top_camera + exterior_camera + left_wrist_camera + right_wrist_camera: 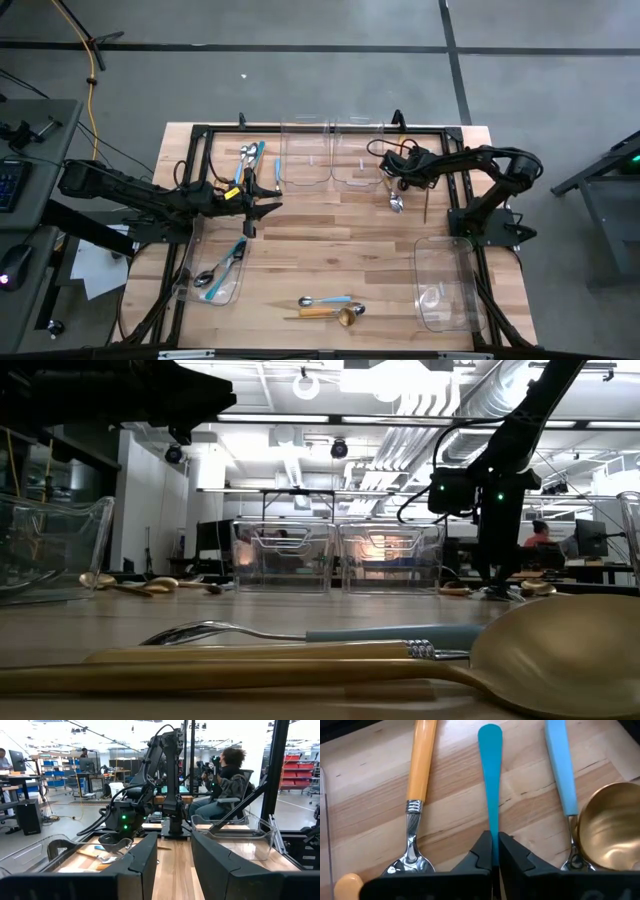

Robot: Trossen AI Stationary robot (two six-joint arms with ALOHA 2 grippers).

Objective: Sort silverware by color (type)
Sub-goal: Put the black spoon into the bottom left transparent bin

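My right gripper (393, 182) (493, 844) is low over a cluster of silverware to the right of the far bins and is shut on a blue-handled utensil (490, 780). Beside that utensil lie an orange-handled silver spoon (418, 775), a light-blue-handled piece (562, 770) and a gold spoon bowl (610, 827). My left gripper (262, 208) (175, 857) is open above the bare left-centre table. More silverware lies at the far left (249, 160), in the left bin (218, 272) and by the near edge (330, 307) (400, 650). My right gripper pinches the blue handle (492, 827) between its two fingertips, partway along its length. The fingers lie along the handle, whose free end points away from them. The head end is hidden under the gripper. Whether the utensil is lifted off the wood, I cannot tell.
Two clear bins (330, 155) stand at the far edge. Another clear bin (447, 285) sits at the near right and one (190, 262) at the near left. A black frame rims the table. People sit in the room beyond (225, 780).
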